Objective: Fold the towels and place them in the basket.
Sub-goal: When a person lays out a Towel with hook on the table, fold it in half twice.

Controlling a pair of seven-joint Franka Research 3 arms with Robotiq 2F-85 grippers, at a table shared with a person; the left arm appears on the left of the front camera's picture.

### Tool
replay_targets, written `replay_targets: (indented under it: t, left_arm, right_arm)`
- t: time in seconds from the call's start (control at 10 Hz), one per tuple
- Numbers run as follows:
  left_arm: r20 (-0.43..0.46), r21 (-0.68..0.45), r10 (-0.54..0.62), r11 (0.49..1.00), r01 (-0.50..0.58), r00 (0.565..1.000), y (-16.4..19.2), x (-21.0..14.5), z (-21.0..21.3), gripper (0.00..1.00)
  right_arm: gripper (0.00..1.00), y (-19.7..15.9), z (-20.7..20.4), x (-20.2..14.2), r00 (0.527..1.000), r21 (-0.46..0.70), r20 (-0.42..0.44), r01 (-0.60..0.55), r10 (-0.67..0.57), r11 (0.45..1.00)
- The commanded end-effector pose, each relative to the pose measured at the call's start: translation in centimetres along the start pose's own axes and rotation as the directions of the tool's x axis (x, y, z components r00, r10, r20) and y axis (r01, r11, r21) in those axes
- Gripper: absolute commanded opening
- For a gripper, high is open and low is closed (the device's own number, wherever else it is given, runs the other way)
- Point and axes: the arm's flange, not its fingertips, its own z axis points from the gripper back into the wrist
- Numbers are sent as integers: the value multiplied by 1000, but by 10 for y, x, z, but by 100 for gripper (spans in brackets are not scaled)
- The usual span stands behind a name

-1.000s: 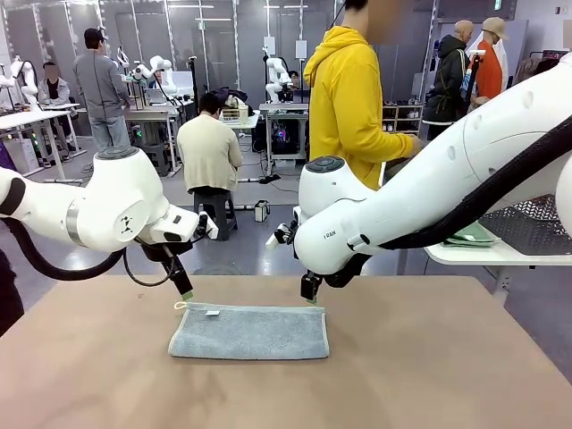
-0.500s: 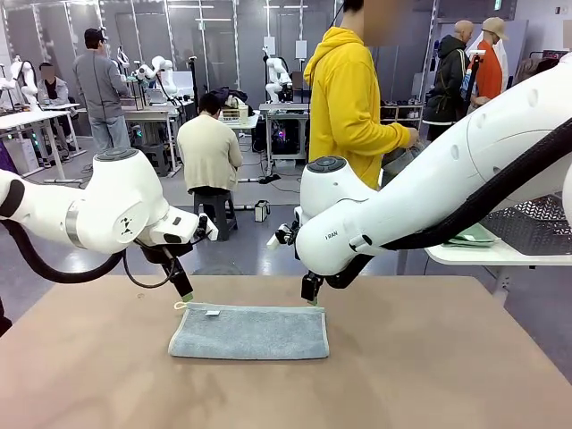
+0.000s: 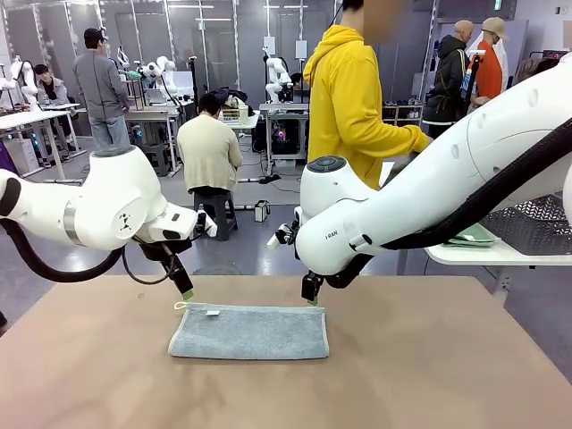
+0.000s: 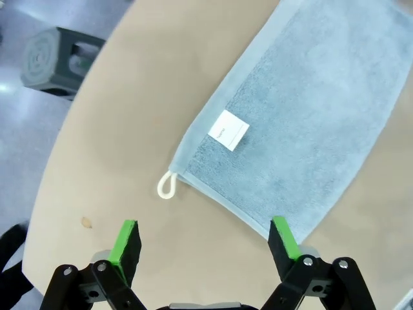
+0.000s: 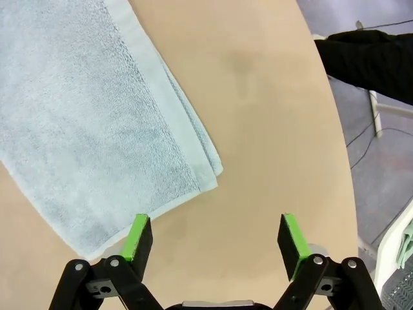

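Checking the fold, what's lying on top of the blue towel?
A small white label lies on the light blue towel near its white loop. What the folded layers cover is hidden.

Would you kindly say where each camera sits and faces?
Front view: between the arms, facing the person across the table; both arms show.
Left wrist view: on the left arm, looking down past the left tool at the towel and its loop.
Right wrist view: on the right arm, past the right tool at the towel's folded corner.
All share the towel.

Left tool (image 3: 188, 292) marginally higher.
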Motion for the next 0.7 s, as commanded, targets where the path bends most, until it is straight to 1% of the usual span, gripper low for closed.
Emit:
replay_targets:
  t: [0.0,0.1,0.2,0.3,0.4,0.5,0.6]
  left_arm:
    - [15,-94,70,993,-68,997,-9,-30,36,100]
    - [16,-111,119,987,-117,993,-16,-48,47,100]
    - [-26,-77,162,984,-163,986,-23,-64,57,100]
    - [-9,-74,199,977,-200,980,-30,-77,66,100]
    - [18,-76,218,973,-216,976,-38,-87,74,100]
    - [30,-67,212,975,-210,977,-47,-100,83,100]
    - [40,-73,210,976,-206,977,-55,-117,90,100]
  right_arm:
    - [100,5,30,-14,989,0,-38,144,-144,990]
    - [100,10,38,-25,967,3,-44,250,-249,968]
    - [100,17,40,-34,938,-31,-84,335,-336,942]
    - [100,25,42,-42,898,-75,-78,427,-432,901]
    - [100,32,39,-47,848,-104,-110,508,-518,855]
    - [100,38,35,-53,792,-106,-99,593,-602,798]
    - [100,41,30,-55,722,-107,-90,678,-687,727]
